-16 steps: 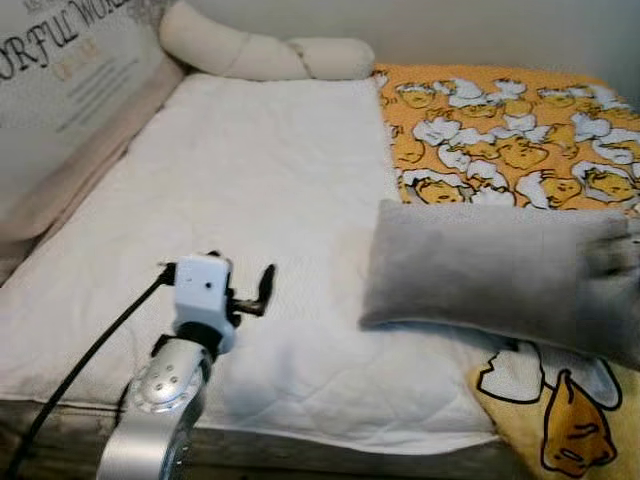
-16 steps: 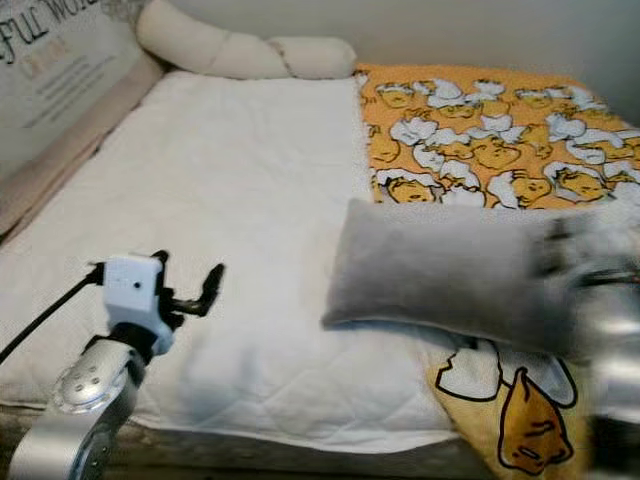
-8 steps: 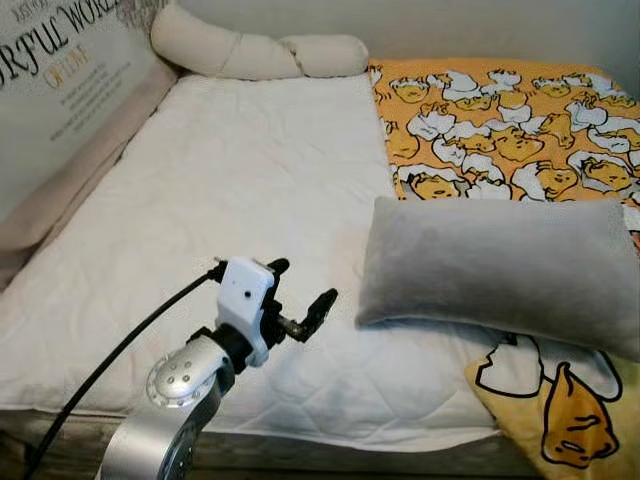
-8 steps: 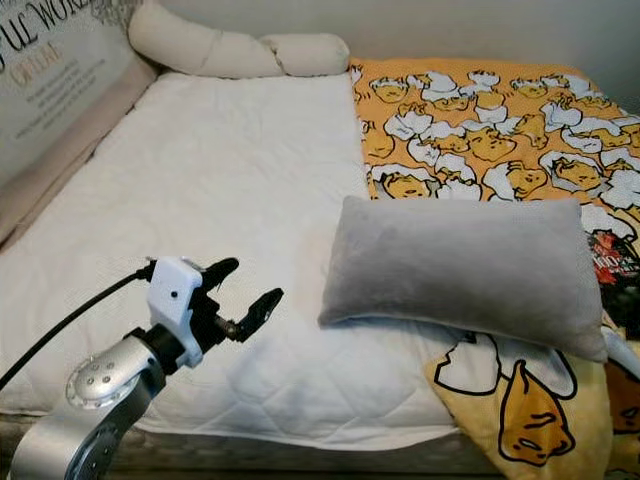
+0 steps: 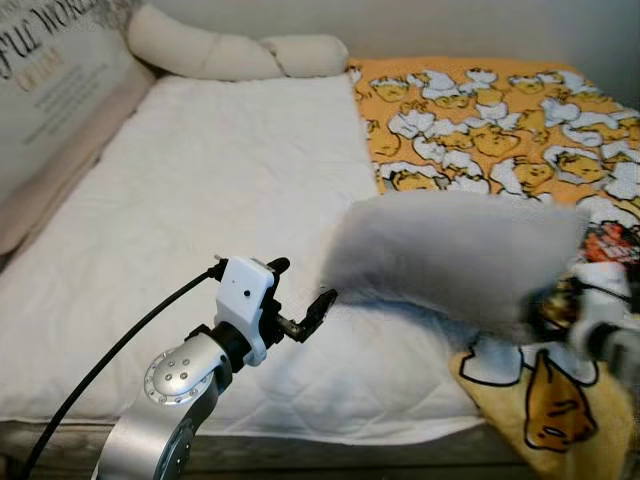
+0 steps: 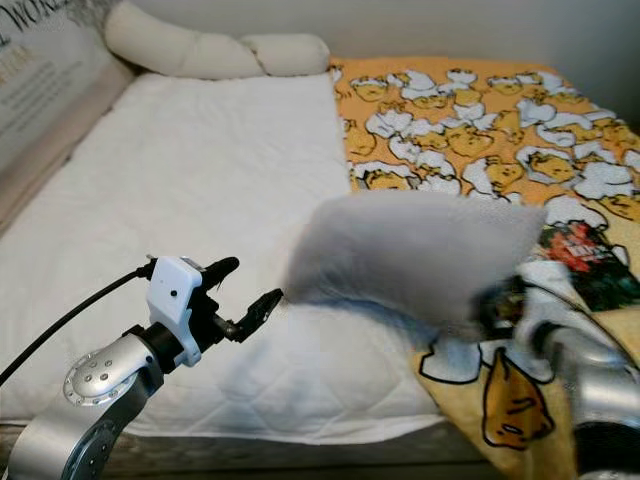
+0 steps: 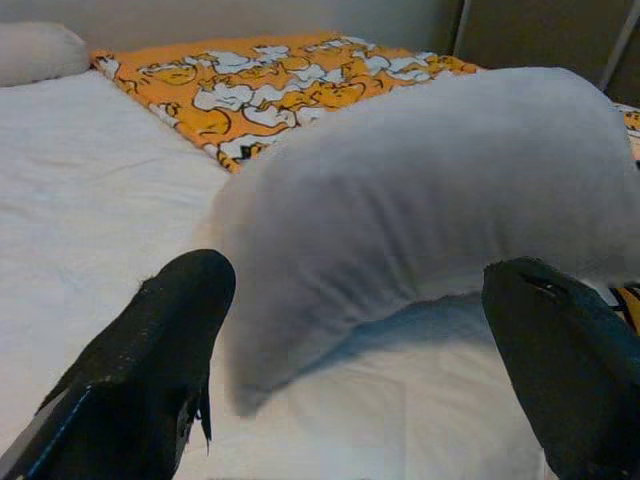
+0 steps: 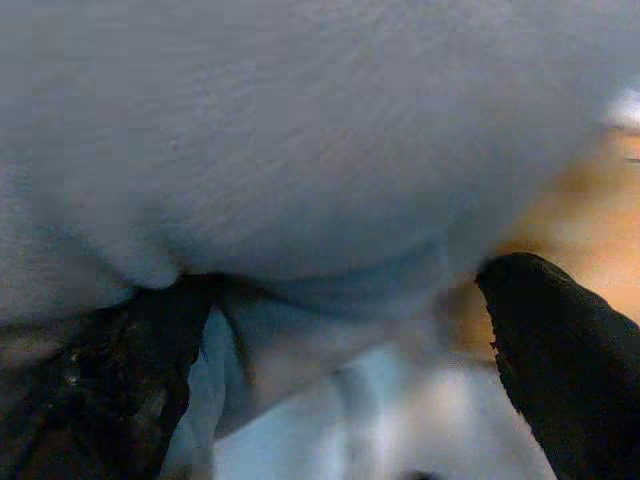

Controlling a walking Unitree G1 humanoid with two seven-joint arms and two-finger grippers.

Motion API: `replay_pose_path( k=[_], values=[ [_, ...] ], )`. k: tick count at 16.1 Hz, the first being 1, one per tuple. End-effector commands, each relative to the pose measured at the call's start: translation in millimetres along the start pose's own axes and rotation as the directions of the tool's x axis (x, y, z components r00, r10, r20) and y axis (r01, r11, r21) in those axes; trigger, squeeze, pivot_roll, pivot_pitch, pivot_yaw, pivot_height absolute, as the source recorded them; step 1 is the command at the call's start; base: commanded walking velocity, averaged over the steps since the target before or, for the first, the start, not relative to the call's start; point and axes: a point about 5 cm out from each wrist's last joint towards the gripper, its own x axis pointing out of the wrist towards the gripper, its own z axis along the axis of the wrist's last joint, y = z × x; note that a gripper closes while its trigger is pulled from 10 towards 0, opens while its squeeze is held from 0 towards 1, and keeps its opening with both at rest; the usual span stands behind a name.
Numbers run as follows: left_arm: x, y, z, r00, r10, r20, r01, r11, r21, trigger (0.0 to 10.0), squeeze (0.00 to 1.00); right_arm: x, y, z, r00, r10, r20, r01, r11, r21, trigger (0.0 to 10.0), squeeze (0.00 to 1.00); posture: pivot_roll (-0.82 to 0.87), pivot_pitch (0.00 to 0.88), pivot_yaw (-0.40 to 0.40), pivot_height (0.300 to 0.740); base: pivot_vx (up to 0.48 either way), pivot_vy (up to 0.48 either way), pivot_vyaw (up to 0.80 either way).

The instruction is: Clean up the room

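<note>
Right gripper [image 6: 505,300] now grasps grey pillow [image 5: 450,250] at its end, lifting it off bed [image 5: 200,200] near front edge; half-second ago it lay flat. Left gripper [image 5: 300,300] spread, waiting beside. We judge repositioning underway.

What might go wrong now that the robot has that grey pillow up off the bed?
The grey pillow seems lifted by one end near the right claw, so it sags and could slip out. The left claw, open, hovers beside the pillow's free end and may miss it if the pillow swings. Underneath, the yellow cartoon blanket lies loose on the white mattress; dragging the pillow could bunch it up.
</note>
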Motion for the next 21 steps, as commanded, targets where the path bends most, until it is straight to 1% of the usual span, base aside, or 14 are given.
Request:
replay_pose_path(
  k=[1,3,5,6,8,9,10,11,13,15,16,18,20,21],
  values=[
    [0.2,0.6,0.9,1.0,0.002,0.0,-0.002,1.0,0.006,10.0,0.0,6.4,30.4,12.3,0.985,0.167,0.034,-0.166,0.986,-0.014,10.0,0.0,-0.04,0.0,-0.016,0.74,0.0,0.0,0.0],
    [-0.2,2.5,-0.7,1.0,0.024,-0.004,-0.024,1.0,0.011,10.0,0.0,7.5,66.1,18.4,0.954,0.298,0.045,-0.297,0.955,-0.02,10.0,0.0,-0.04,0.0,-0.019,0.74,0.0,0.0,0.0],
    [0.9,7.5,0.4,0.998,0.062,0.001,-0.062,0.998,0.022,10.0,0.0,9.8,100.4,26.1,0.929,0.367,0.054,-0.366,0.93,-0.016,10.0,0.0,-0.04,0.0,-0.018,0.74,0.0,0.0,0.0],
    [1.1,9.1,1.2,0.997,0.072,0.005,-0.072,0.997,0.025,10.0,0.0,10.4,109.5,29.2,0.921,0.385,0.063,-0.386,0.923,-0.005,10.0,0.0,-0.04,0.0,-0.017,0.74,0.0,0.0,0.0],
    [1.2,15.2,2.2,0.995,0.103,0.007,-0.103,0.994,0.033,10.0,0.0,7.4,151.8,38.6,0.874,0.481,0.071,-0.481,0.876,-0.006,10.0,0.0,-0.04,0.0,-0.015,0.74,0.0,0.0,0.0],
    [0.6,17.4,1.9,0.993,0.115,0.005,-0.115,0.993,0.034,10.0,0.0,6.4,165.2,40.7,0.864,0.499,0.071,-0.5,0.866,-0.001,10.0,0.0,-0.04,0.0,-0.014,0.74,0.0,0.0,0.0],
    [-0.2,22.0,0.7,0.99,0.139,-0.003,-0.138,0.989,0.043,10.0,0.0,5.2,187.5,47.3,0.841,0.534,0.084,-0.535,0.845,-0.016,10.0,0.0,-0.04,0.0,-0.012,0.74,0.0,0.0,0.0],
    [-0.3,24.4,0.2,0.989,0.15,-0.007,-0.15,0.988,0.049,10.0,0.0,4.4,195.9,51.0,0.83,0.549,0.096,-0.55,0.835,-0.021,10.0,0.0,-0.04,0.0,-0.012,0.74,0.0,0.0,0.0],
    [-0.6,28.2,1.2,0.987,0.163,-0.004,-0.163,0.985,0.051,10.0,0.0,1.6,199.7,53.2,0.823,0.561,0.086,-0.561,0.827,-0.035,10.0,0.0,-0.04,0.0,-0.013,0.74,0.0,0.0,0.0],
    [-2.7,33.3,0.0,0.984,0.179,-0.02,-0.177,0.982,0.062,10.0,0.0,0.5,171.4,27.7,0.888,0.447,-0.106,-0.459,0.872,-0.17,10.0,0.0,-0.04,0.0,-0.012,0.74,0.0,0.0,0.0],
    [-3.4,34.5,-0.6,0.983,0.182,-0.022,-0.18,0.982,0.062,10.0,0.0,-3.5,158.2,17.2,0.903,0.398,-0.16,-0.423,0.887,-0.185,10.0,0.0,-0.04,0.0,-0.012,0.74,0.0,0.0,0.0],
    [-3.3,37.0,-2.0,0.981,0.192,-0.028,-0.19,0.979,0.067,10.0,0.0,-12.3,139.8,-3.6,0.909,0.345,-0.233,-0.386,0.908,-0.163,10.0,0.0,-0.04,0.0,-0.01,0.74,0.0,0.0,0.0],
    [-0.8,38.5,-2.4,0.98,0.198,-0.034,-0.195,0.978,0.071,10.0,0.0,-22.0,119.8,-31.3,0.904,0.283,-0.321,-0.342,0.929,-0.143,10.0,0.0,-0.04,0.0,-0.007,0.74,0.0,0.0,0.0],
    [0.1,39.7,-2.7,0.979,0.2,-0.039,-0.196,0.978,0.075,10.0,0.0,-29.0,114.1,-38.4,0.893,0.284,-0.349,-0.345,0.93,-0.125,10.0,0.0,-0.05,0.0,-0.004,0.74,0.0,0.0,0.0]
  ],
)
